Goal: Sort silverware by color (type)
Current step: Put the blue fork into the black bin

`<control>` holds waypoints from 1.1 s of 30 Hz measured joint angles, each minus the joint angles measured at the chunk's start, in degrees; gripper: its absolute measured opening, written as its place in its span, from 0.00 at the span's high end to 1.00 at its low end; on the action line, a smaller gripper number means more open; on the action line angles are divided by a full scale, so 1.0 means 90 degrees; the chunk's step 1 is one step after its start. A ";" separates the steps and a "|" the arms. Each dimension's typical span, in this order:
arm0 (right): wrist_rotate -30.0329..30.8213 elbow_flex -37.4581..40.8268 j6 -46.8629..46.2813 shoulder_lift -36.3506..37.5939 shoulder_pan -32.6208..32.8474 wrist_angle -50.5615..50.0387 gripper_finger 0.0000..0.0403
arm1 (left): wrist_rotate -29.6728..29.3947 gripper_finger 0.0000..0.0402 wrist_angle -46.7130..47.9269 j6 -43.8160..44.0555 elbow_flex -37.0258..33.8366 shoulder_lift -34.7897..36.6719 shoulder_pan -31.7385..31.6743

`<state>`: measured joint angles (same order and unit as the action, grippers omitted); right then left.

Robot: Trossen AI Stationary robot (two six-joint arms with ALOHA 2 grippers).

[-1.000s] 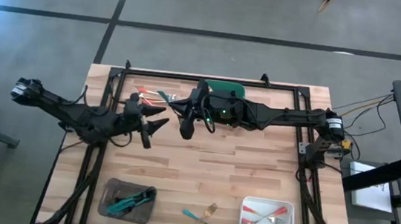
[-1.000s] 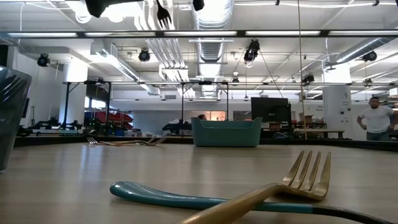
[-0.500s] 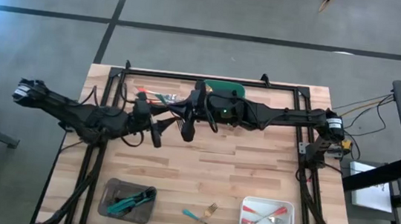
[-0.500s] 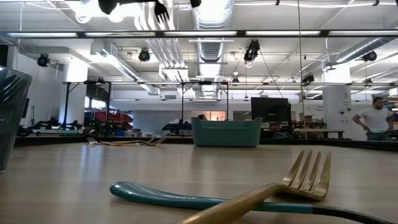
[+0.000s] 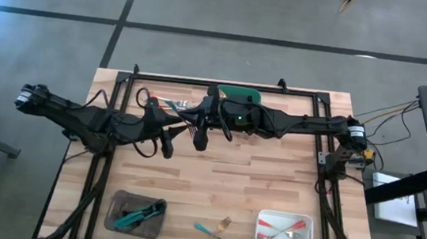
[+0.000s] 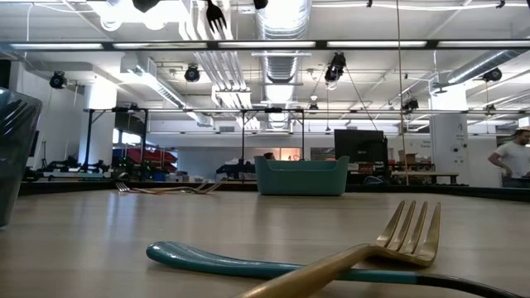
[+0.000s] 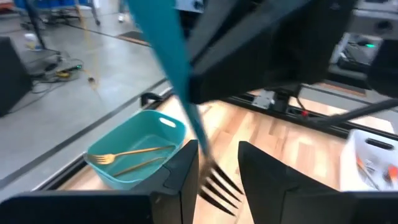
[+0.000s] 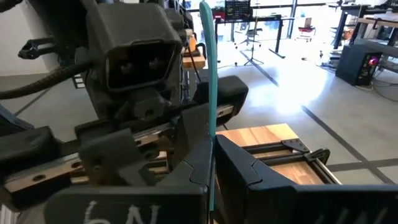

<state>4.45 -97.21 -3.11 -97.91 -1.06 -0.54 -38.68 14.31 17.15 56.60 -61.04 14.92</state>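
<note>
A fork with a teal handle [image 8: 208, 74] and dark tines [image 6: 216, 15] hangs upright above the table's far middle. My right gripper [image 8: 210, 140] [image 5: 200, 136] is shut on it. My left gripper [image 7: 217, 155] [image 5: 167, 140] reaches in from the table's left. Its fingers stand either side of the fork's head [image 7: 217, 186] with a gap between them. More silverware lies on the table. A loose pile [image 5: 164, 101] sits at the far left. A teal-handled piece [image 6: 248, 266] and a gold fork [image 6: 406, 236] lie crossed near the front edge. My right gripper pinches the teal handle [image 8: 209, 121] between its two fingers, partway along its length. The fingers come level from the table's right and lie across the handle. The fork stands upright and clear of the table, handle up and tines hanging below. My left gripper has a finger [image 7: 186, 168] on each side of the fork's head; I cannot tell whether they touch it.
A green tray [image 5: 241, 95] with gold pieces stands at the far edge, under the right arm. A grey tray [image 5: 137, 213] with teal pieces stands front left. A white tray [image 5: 285, 232] with red-handled pieces stands front right. Black frame rails run along the table's sides.
My left gripper has moved toward the table's right, up to the fork that the right gripper holds. Its fingers, spread wide before, have come closer together. The right gripper and the fork have kept still.
</note>
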 joint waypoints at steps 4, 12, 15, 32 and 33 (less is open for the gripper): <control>-0.0002 0.0000 0.0003 0.0000 0.0001 0.0002 0.98 | 0.0071 0.77 0.0018 0.0036 0.0000 -0.0054 -0.0016; -0.0002 0.0000 0.0015 0.0000 0.0002 0.0001 0.98 | -0.0106 0.93 0.0016 0.0125 0.0000 -0.0062 -0.0115; 0.0000 0.0000 0.0017 0.0000 0.0000 0.0007 0.98 | -0.0107 0.98 0.0017 0.0309 -0.0002 -0.0040 -0.0168; -0.0070 0.0007 -0.0241 0.0441 -0.0209 -0.1050 0.82 | -0.0003 1.00 0.1793 0.1040 0.0785 0.0059 -0.0169; -0.0068 0.0007 -0.0260 0.0504 -0.0214 -0.1235 0.79 | 0.0102 1.00 0.2087 0.1117 0.0921 0.0058 -0.0163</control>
<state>3.84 -97.14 -5.45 -93.37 -2.98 -11.65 -37.76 33.09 27.20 64.88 -60.51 13.46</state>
